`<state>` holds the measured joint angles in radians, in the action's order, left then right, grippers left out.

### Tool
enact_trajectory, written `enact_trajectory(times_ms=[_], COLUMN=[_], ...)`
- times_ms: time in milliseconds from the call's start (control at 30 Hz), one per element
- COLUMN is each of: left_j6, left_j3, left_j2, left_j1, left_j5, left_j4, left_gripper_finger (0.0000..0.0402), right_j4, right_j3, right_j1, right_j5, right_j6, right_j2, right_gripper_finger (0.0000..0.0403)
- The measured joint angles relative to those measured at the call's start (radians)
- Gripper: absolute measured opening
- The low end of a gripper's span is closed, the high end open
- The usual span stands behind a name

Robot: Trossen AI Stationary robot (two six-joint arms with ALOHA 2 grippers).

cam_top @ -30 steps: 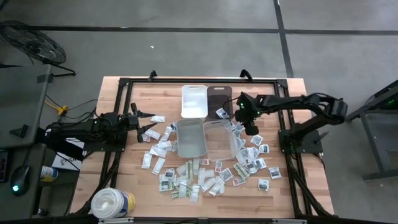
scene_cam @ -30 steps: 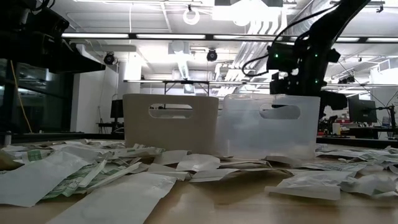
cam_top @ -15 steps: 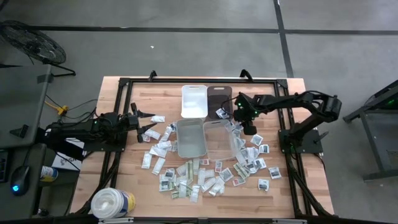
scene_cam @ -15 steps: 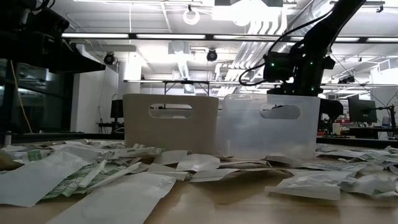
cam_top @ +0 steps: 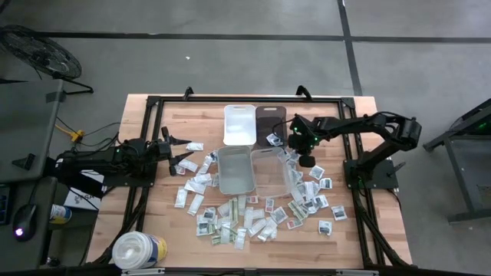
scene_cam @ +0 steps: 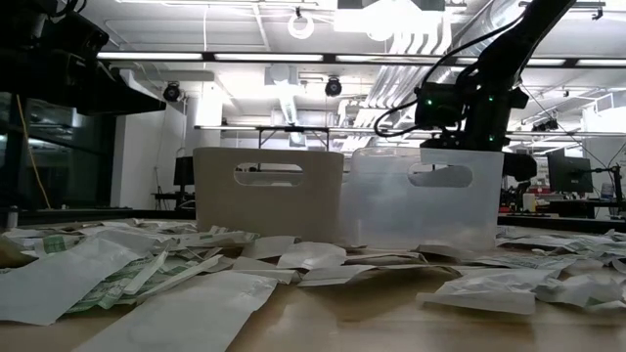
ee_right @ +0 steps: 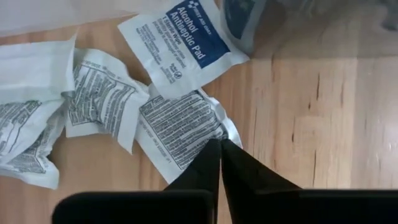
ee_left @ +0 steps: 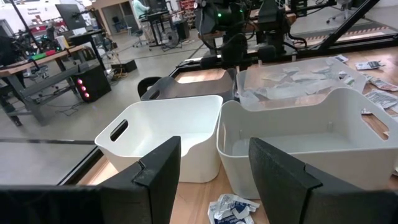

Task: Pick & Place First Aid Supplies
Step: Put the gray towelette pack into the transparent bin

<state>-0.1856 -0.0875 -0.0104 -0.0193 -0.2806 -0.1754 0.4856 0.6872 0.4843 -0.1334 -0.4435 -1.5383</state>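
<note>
Many small paper packets, the first aid supplies [cam_top: 230, 218], lie scattered on the wooden table around the bins. My right gripper [cam_top: 305, 161] is down at the table just right of the clear bin [cam_top: 270, 170], shut at a white packet with black print [ee_right: 180, 134]. In the low view the clear bin [scene_cam: 421, 200] hides its fingers. My left gripper [cam_top: 180, 153] waits open near the table's left side, with nothing between its fingers [ee_left: 211, 174]. My right gripper comes from above, pointing down, and its shut fingertips [ee_right: 211, 158] meet on the edge of the black-printed packet [ee_right: 211, 132], near a corner. The packet lies flat on the table among other packets. One layer or several, I cannot tell.
A white bin [cam_top: 238, 124] and a dark bin [cam_top: 270, 119] stand at the back, with a pale bin [cam_top: 235, 169] left of the clear one. An alcohol pad packet [ee_right: 183, 46] lies close beyond the fingers. A big white tub [cam_top: 140, 250] stands at the near left corner.
My right gripper has come down toward the packets beside the clear bin and shifted a little toward the table's left edge. It now stands behind the bin in the low view.
</note>
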Motion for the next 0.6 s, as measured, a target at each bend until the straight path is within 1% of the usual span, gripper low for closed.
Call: enact_trajectory(times_ms=[100,233,433,500,533,600], left_j6=[0.0,0.0,0.0,0.0,0.0,0.0], left_j3=[0.0,0.0,0.0,0.0,0.0,0.0], left_j2=[0.0,0.0,0.0,0.0,0.0,0.0], left_j1=[0.0,0.0,0.0,0.0,0.0,0.0], left_j5=[0.0,0.0,0.0,0.0,0.0,0.0], left_j4=[0.0,0.0,0.0,0.0,0.0,0.0], left_gripper_finger=[0.0189,0.0189,0.0189,0.0189,0.0189,0.0189], right_j4=[0.007,0.025,0.109,0.149,0.158,0.166], right_j3=[0.0,-0.004,-0.004,-0.005,-0.005,-0.005], right_j1=[0.0,-0.001,0.0,0.0,0.004,0.02], right_j5=[0.007,0.036,0.05,0.009,-0.034,-0.162], right_j6=[0.043,0.142,0.296,0.357,0.388,0.453], right_j2=[0.0,0.024,0.132,0.18,0.205,0.255], right_gripper_finger=[0.0002,0.0001,0.0,0.0,0.0,0.0])
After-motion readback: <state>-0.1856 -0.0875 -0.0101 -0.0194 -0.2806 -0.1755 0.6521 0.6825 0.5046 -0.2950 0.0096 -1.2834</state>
